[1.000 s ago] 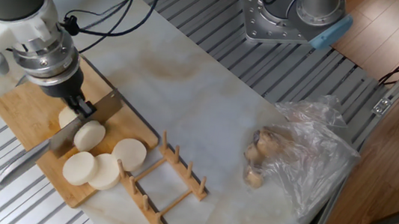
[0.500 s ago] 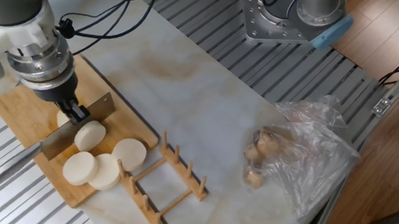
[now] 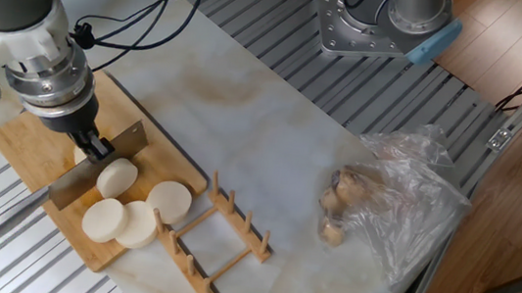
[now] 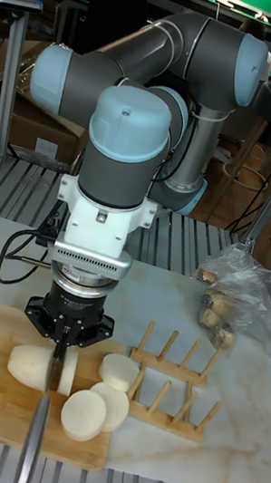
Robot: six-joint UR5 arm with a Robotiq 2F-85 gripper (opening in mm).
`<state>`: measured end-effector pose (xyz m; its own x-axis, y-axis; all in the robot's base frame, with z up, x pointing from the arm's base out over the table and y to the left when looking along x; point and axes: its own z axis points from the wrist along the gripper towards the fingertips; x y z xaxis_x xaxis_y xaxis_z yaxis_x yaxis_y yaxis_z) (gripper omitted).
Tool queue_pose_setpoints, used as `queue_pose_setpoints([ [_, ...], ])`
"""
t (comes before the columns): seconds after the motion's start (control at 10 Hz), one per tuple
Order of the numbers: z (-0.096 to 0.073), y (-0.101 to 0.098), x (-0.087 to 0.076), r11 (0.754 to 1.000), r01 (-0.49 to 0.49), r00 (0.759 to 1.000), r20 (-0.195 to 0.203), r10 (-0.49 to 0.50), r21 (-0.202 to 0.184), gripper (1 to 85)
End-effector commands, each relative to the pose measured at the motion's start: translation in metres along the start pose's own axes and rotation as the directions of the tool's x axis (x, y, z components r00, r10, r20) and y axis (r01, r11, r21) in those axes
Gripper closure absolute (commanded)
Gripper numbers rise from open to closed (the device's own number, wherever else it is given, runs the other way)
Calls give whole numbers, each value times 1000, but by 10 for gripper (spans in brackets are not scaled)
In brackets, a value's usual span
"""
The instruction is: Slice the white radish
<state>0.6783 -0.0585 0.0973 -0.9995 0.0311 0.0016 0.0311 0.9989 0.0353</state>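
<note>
On the marble tabletop (image 3: 245,115) lies a wooden cutting board (image 3: 29,145). The hand (image 3: 96,144), clamped on a cleaver (image 3: 91,165), holds its blade into the white radish (image 4: 32,366); cut discs (image 3: 135,213) lie beside a wooden rack (image 3: 216,235).

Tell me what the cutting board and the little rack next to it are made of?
Both look like wood. The cutting board is matte tan with fine straight grain, maybe bamboo. The rack is pale, unpainted pegs and rails, likely wood too. The knife held in the end effector shines grey like steel.
</note>
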Motion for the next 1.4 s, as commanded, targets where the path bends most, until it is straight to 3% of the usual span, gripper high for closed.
queue_pose_setpoints([
  [0.0,10,5,-5,1000,-2,1000,9,2,-26,843],
  [0.2,9,3,-2,1000,16,1000,-3,-17,-19,827],
  [0.4,9,5,-8,999,44,999,20,-44,-30,723],
  [0.7,7,5,-12,998,57,998,30,-55,-38,657],
  [1.0,4,-1,-22,998,57,998,42,-56,-24,660],
  [1.3,6,-1,-37,998,58,997,58,-56,-39,660],
])
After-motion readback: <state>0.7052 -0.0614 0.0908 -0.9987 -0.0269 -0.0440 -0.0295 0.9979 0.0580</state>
